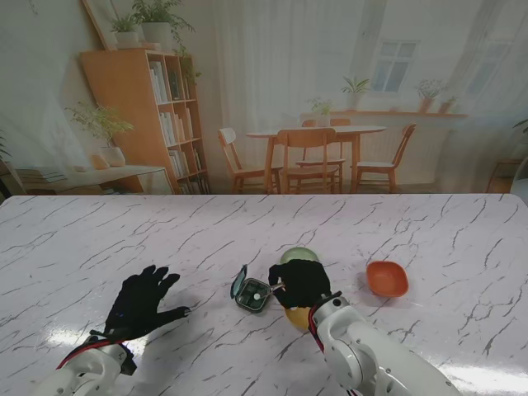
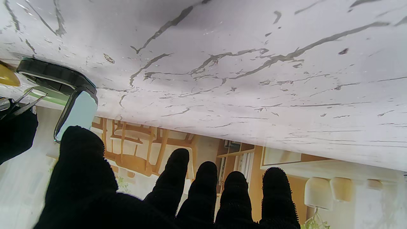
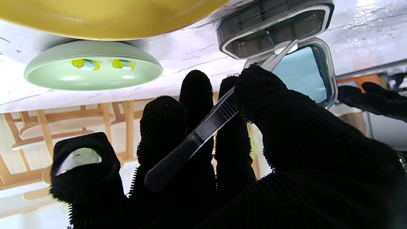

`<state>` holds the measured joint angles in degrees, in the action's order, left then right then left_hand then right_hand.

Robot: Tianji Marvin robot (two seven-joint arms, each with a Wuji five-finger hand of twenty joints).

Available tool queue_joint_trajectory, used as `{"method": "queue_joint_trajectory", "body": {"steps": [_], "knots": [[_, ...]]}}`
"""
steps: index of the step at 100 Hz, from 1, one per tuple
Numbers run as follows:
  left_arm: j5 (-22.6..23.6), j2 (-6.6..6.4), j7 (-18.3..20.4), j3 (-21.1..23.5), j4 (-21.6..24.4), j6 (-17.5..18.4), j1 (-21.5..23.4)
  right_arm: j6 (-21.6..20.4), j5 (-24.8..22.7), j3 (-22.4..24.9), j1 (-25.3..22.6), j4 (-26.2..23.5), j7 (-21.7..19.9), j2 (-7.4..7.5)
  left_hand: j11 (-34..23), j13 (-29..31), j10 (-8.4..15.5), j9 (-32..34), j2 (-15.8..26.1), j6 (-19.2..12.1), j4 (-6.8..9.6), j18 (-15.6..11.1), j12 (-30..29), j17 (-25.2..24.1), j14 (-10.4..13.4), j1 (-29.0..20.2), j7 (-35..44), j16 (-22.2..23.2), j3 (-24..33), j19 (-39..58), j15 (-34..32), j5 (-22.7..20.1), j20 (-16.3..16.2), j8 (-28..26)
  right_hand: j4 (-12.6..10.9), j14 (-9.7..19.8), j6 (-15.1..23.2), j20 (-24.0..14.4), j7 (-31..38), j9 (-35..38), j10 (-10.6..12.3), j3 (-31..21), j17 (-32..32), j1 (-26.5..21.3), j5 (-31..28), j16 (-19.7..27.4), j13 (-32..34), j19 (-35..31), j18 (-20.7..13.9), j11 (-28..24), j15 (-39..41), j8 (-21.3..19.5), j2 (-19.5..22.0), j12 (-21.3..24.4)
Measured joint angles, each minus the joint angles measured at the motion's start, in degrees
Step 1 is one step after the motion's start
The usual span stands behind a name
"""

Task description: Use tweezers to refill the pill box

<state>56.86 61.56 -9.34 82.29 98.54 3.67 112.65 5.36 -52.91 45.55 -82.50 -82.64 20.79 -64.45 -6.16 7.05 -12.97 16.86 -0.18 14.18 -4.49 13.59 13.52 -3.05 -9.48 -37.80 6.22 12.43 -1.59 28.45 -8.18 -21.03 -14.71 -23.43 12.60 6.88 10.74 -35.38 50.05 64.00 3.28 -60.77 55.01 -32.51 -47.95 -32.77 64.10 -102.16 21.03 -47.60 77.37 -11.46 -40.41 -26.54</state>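
The dark pill box [image 1: 252,293] lies open in the middle of the table, its lid [image 1: 240,280] standing up on its left side. My right hand [image 1: 300,282] is shut on metal tweezers [image 3: 203,127]; their tips hold a white pill [image 3: 285,47] over the box's compartments [image 3: 273,30]. A pale green dish [image 3: 92,70] holding two yellow pills [image 3: 85,64] sits just beyond the right hand. My left hand [image 1: 140,301] is held open above the table, well to the left of the box, fingers spread.
A yellow bowl [image 1: 295,317] sits under my right wrist, nearer to me than the green dish. An orange bowl [image 1: 387,278] stands to the right. White marble table [image 1: 429,231] stretches around them.
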Motion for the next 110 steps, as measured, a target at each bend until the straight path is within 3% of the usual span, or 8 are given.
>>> {"method": "queue_joint_trajectory", "body": {"steps": [33,56,85,110], "knots": [[-0.31,0.03,-0.07,0.17,-0.02,0.03,0.16,-0.1,-0.89,1.75,-1.92,-3.95,-3.22,0.64,0.0,0.0,0.0,0.03,0.0,0.0,0.0,-0.46,0.0,0.0,0.0,0.0,0.08,0.0,0.0,0.0,0.0,-0.59,0.0,0.0,0.0,0.01,0.0,0.01,0.0,-0.75,-0.11,-0.74,-0.88,0.0,0.03,0.0,-0.67,0.0,0.0,0.63,-0.66,-0.01,-0.69,0.0],[-0.4,0.04,-0.27,0.22,-0.07,0.06,0.21,-0.42,-1.21,2.86,-2.92,-4.54,-2.53,0.68,0.0,0.0,0.0,0.04,0.0,0.0,0.0,-0.72,0.0,0.0,0.0,0.0,0.08,0.0,0.0,0.0,0.0,-0.61,0.0,0.0,0.0,0.01,0.0,0.01,0.0,-0.76,-0.11,-0.76,-0.67,0.0,0.03,0.0,-0.67,0.0,0.0,0.59,-0.67,-0.07,-0.7,-0.13],[-0.67,0.05,0.24,0.22,-0.04,0.1,0.22,-3.78,-4.77,10.73,-9.42,-10.44,-3.86,1.28,0.0,0.0,0.0,0.04,0.0,0.01,0.0,-0.73,-0.24,0.0,0.01,0.0,0.08,0.0,0.0,0.0,0.0,-0.62,0.0,0.0,0.0,0.01,0.0,-0.08,0.01,0.35,-0.11,-0.76,0.16,0.0,-1.09,0.0,0.35,0.0,0.0,0.34,-0.6,-0.08,-0.7,-0.6],[-0.54,0.02,0.53,0.13,0.04,0.08,0.21,-7.15,-6.13,17.0,-14.82,-12.28,-4.11,1.98,0.0,0.0,0.0,0.04,0.0,0.01,0.0,-0.73,-0.27,0.0,0.01,0.0,0.08,-0.02,0.0,0.0,0.0,-0.62,0.0,0.0,0.0,0.01,0.0,-0.12,0.07,0.93,-0.09,-0.76,0.38,0.0,-1.16,0.0,0.91,-0.03,0.0,-0.33,-0.46,-0.08,-0.7,-0.61]]}}
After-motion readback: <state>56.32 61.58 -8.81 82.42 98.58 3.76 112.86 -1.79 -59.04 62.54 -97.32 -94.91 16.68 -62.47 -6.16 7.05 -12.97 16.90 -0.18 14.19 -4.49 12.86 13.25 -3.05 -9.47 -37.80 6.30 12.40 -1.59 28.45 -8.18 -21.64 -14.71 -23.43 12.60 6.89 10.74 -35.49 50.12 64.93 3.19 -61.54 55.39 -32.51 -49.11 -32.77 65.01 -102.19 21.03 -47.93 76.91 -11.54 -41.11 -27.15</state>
